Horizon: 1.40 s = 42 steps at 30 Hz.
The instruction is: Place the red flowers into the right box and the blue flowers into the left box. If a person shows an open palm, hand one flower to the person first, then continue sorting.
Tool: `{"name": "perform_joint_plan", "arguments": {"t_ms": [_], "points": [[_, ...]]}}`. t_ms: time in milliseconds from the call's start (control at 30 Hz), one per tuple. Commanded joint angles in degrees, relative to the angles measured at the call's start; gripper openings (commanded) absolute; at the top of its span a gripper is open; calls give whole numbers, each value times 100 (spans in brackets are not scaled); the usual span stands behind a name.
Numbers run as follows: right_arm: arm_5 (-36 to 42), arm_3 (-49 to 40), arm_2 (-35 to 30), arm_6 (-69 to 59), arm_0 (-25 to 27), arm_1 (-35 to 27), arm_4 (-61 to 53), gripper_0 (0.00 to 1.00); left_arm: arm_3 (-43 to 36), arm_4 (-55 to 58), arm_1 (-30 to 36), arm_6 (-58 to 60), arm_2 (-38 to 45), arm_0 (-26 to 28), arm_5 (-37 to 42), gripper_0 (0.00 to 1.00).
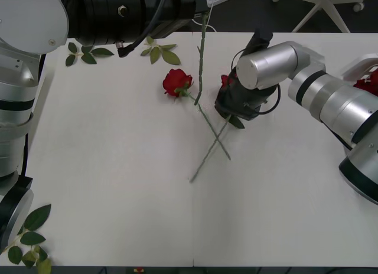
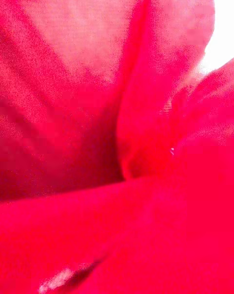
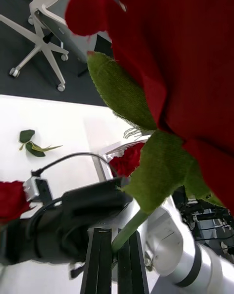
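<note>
Overhead, the right gripper is lowered onto a rose at table centre, finger spacing hidden; another rose lies beside, stems crossed. Right wrist: red petals pressed against the lens. Left wrist: black fingers are pinched on a rose stem, bloom overhead.
</note>
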Motion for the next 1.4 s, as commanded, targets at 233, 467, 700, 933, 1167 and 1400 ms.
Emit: {"name": "perform_joint_plan", "arguments": {"t_ms": [233,467,700,933,1167,1400], "points": [[362,-351,-8,2341,-424,-1511,-217,0,-255,-111,147,-30,-182,5,-24,0],[704,-808,1,4072,-415,-2583,-902,0,-255,-111,138,-21,-243,-3,-24,0],[907,-1151,1,5039,-415,-3805,-1456,0,-238,-199,-99,84,-507,-3,-446,0],[819,-1107,1,5953,-204,-4798,-1157,0,-238,-436,-618,656,-771,-12,-868,0],[537,-764,1,6322,130,-5194,-427,0,-229,-1315,-1075,1622,-1069,-12,-1369,0],[98,-149,-8,6305,385,-4851,381,0,-229,-1904,-1347,2554,-1131,-12,-1474,0]]}}
